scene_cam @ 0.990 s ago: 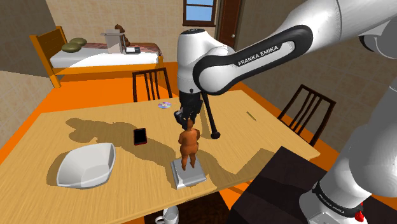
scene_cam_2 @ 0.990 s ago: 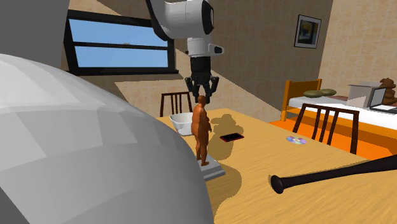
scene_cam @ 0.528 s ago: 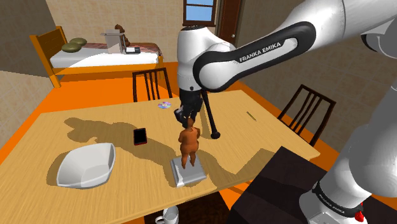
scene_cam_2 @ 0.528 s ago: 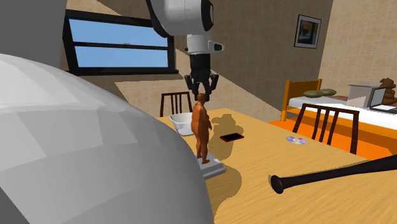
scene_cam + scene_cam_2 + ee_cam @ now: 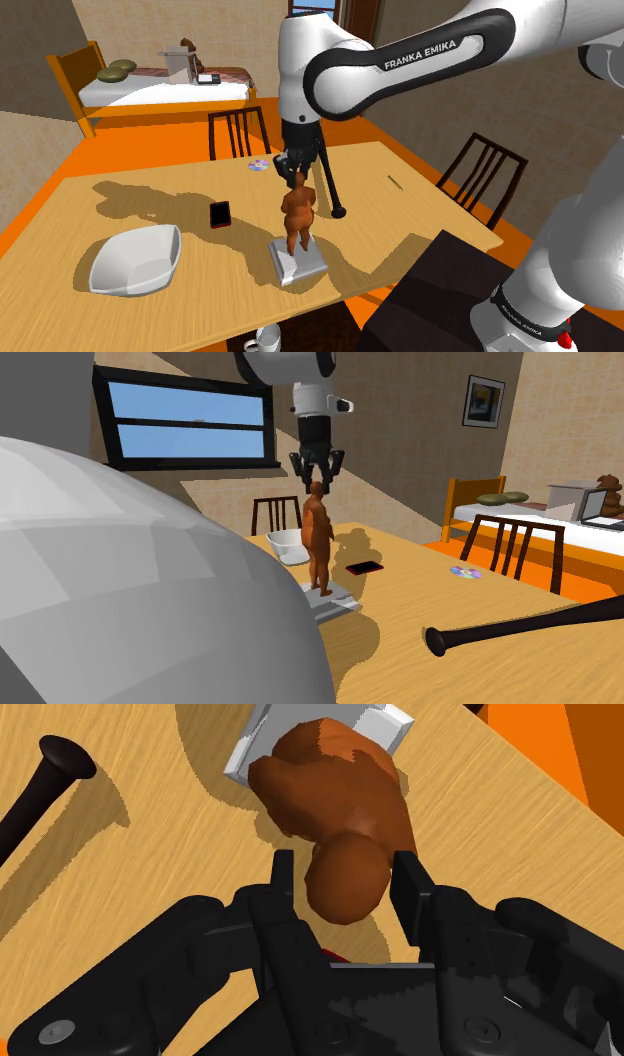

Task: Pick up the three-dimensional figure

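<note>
Shoulder view, left to right on the wooden counter (image 5: 420,215): white bowl (image 5: 135,258) at lower left; small black slab (image 5: 220,213) lying flat, left of centre; shiny disc (image 5: 259,165) toward the far edge. Centre frame, brown figure (image 5: 297,212) upright on a grey base (image 5: 298,262), base tilted. End effector (image 5: 293,175) straight above it, black fingers (image 5: 410,899) closed on the figure's head; wrist view shows one each side of the head. Black bat (image 5: 332,190) just right of the figure. Dark chair (image 5: 482,178) beyond the counter's right corner.
</note>
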Robot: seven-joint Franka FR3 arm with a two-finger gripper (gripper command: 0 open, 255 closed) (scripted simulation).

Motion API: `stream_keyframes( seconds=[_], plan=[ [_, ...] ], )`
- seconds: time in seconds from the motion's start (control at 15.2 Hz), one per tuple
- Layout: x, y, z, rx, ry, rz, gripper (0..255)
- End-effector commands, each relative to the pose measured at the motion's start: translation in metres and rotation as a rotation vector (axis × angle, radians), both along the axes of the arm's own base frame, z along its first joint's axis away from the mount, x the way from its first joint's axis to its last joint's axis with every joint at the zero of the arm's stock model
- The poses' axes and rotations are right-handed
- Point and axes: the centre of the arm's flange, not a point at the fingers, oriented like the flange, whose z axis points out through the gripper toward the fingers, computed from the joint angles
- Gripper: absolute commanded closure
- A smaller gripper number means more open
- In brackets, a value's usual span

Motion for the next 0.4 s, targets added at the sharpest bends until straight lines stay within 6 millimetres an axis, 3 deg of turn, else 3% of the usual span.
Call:
stream_keyframes(
  seconds=[0.0,0.33],
  plan=[
    [0.001,0.000,0.011,0.001,-0.001,0.000,255],
    [0.001,0.000,0.027,0.001,-0.001,0.000,255]
  ],
)
